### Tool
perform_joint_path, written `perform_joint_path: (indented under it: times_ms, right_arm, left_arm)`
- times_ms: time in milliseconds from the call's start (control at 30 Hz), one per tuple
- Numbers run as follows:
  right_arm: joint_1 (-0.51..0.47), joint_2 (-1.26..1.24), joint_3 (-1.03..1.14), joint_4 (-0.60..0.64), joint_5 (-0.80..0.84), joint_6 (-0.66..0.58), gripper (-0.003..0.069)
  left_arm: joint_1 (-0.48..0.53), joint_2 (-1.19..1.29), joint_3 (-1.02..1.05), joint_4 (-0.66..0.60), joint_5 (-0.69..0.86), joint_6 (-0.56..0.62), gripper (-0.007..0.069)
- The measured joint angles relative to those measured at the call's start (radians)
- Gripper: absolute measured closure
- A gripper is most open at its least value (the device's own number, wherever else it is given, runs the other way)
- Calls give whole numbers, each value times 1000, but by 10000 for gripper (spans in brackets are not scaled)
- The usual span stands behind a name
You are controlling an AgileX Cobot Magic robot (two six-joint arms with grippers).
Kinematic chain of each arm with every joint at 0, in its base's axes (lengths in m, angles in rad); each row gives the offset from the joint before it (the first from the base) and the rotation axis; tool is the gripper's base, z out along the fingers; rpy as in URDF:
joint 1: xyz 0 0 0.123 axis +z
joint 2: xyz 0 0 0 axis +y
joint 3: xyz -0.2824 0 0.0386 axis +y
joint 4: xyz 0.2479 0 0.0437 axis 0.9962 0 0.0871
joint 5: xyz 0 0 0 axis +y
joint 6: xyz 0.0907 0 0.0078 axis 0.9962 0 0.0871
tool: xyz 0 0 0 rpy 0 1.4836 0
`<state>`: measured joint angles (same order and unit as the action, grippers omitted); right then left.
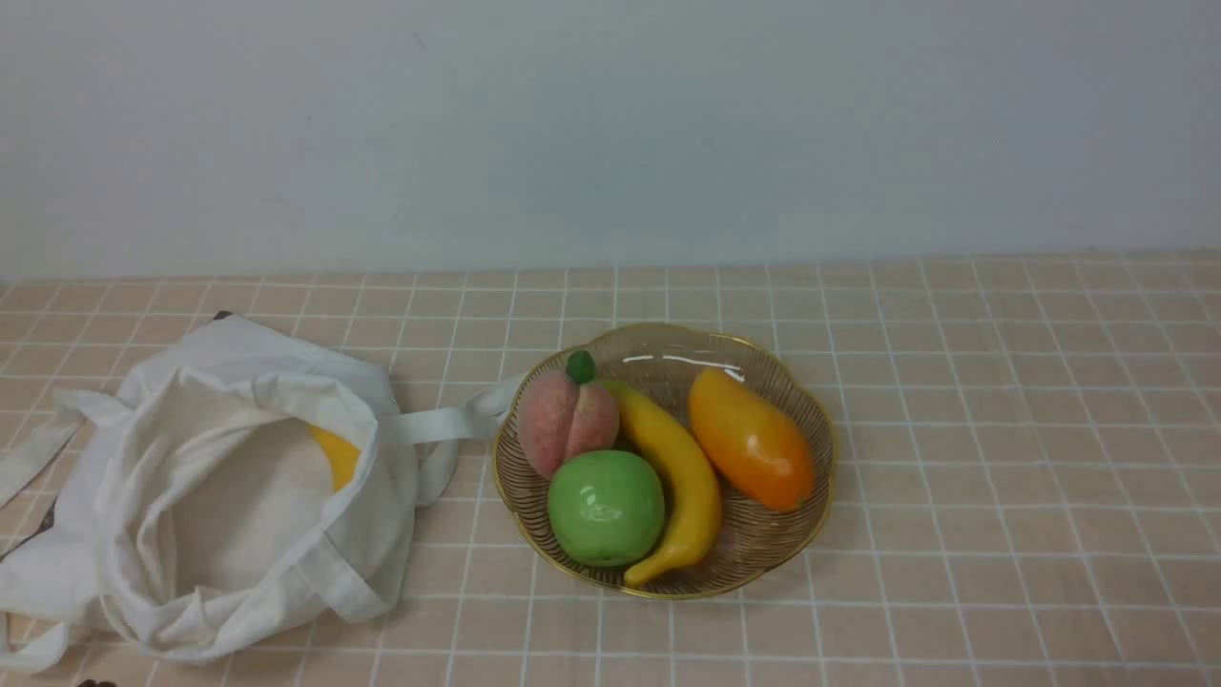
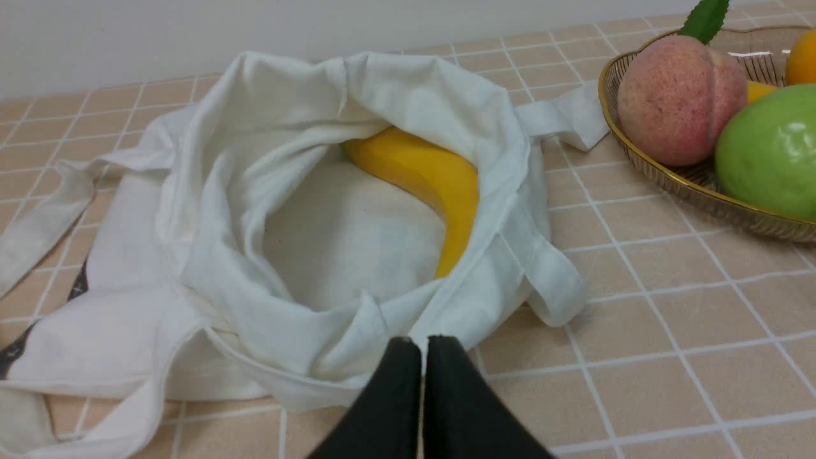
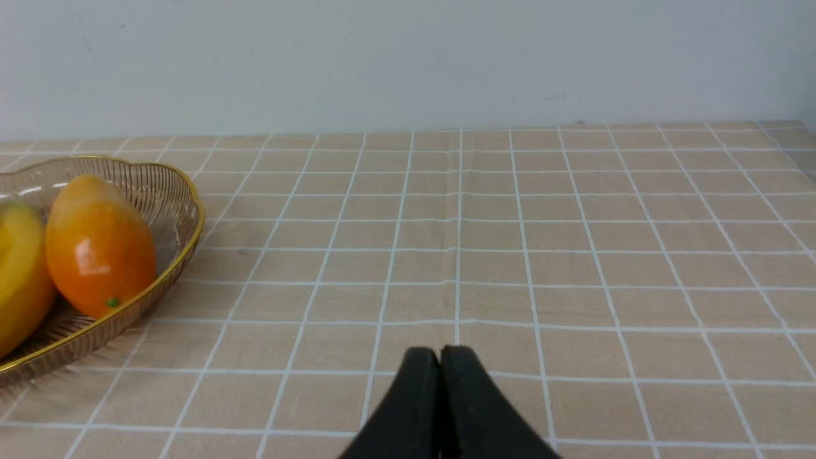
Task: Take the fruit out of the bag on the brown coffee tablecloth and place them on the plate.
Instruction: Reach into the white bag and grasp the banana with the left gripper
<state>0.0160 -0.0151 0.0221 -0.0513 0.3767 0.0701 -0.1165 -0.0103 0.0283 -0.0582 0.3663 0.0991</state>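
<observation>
Item 1, my left claw [image 2: 424, 347]: jaws pressed together, holding nothing, hovering at the near edge of the bag.
Item 2, white tote bag [image 1: 219, 487]: slumped on the checked tablecloth [image 1: 1002, 458], at 9 o'clock of the plate, mouth gaping.
Item 3, bagged banana [image 2: 414, 172]: one left inside, against the mouth's 3 o'clock wall. Its long axis seems to run roughly 11 to 5, with the curve bulging toward the plate and the near tip under the hem.
Item 4, amber plate [image 1: 687, 342]: holds a peach [image 1: 565, 420] at 10 o'clock, a green apple [image 1: 605, 508] at 7, a plated banana [image 1: 677, 477] through the centre with its tip toward 6, and a mango [image 1: 751, 437] at 3.
Item 5, my right claw [image 3: 440, 357]: jaws closed on nothing, over bare cloth at 3 o'clock of the plate.
Status: four fruit delivered and one outstanding, by my reckoning.
</observation>
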Motion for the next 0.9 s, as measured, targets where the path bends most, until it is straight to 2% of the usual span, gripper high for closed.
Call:
perform_joint_path:
  times_ms: [833,900]
  right_arm:
    - [0,0,0,0,0,0,676]
    - [0,0,0,0,0,0,676]
  left_arm:
    - [0,0,0,3,-1,0,632]
    - [0,0,0,-33,-40,-13,632]
